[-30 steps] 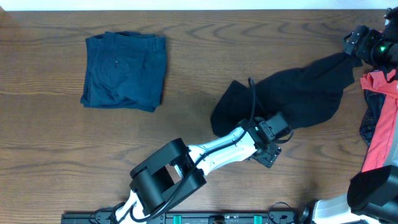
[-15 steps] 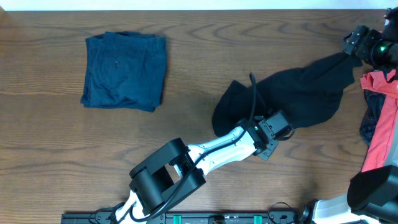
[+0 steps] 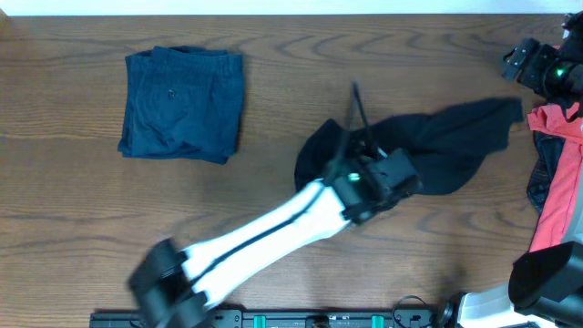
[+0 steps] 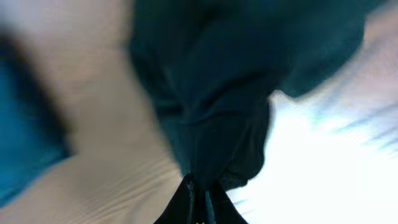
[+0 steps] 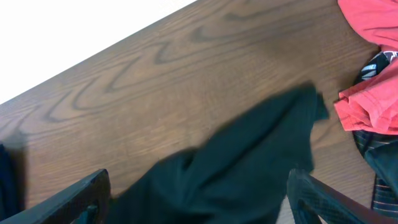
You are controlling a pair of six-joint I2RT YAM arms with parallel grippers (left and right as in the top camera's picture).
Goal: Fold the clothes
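Pinching the black garment [image 3: 446, 146], left end effector [image 4: 198, 200] sits over its edge.

left arm [image 3: 264, 237]: stretched forward, blurred | left pincer [image 4: 198, 200]: clamped tight | right pincer [image 5: 196, 202]: jaws spread wide

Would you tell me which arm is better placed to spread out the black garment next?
Left, probably. The left tool is shut on a bunched edge of the black garment, while the right tool hangs open near its far end, gripping nothing.

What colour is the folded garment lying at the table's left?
Navy blue; the folded garment shows best in the overhead view.
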